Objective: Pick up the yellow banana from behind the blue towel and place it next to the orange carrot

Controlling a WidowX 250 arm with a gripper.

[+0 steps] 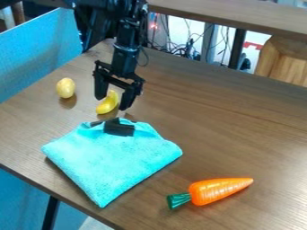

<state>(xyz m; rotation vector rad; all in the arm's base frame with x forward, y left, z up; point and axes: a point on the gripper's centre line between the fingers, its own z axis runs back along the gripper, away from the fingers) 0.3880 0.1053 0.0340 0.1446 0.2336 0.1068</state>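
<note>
The banana [108,103] rests on the counter [228,134] between the widely parted fingers of the tool [113,102], contact unverifiable, judged a grasp-or-release stage where any closing calls for even alignment, with the blue cloth [114,157] near, the yellow egg-shaped object [65,87] alongside, and the carrot [219,189] well apart.

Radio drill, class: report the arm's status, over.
Gripper open, fingers either side of yellow banana. Turquoise cloth close by, camera side. Orange carrot well clear. Over.
</note>
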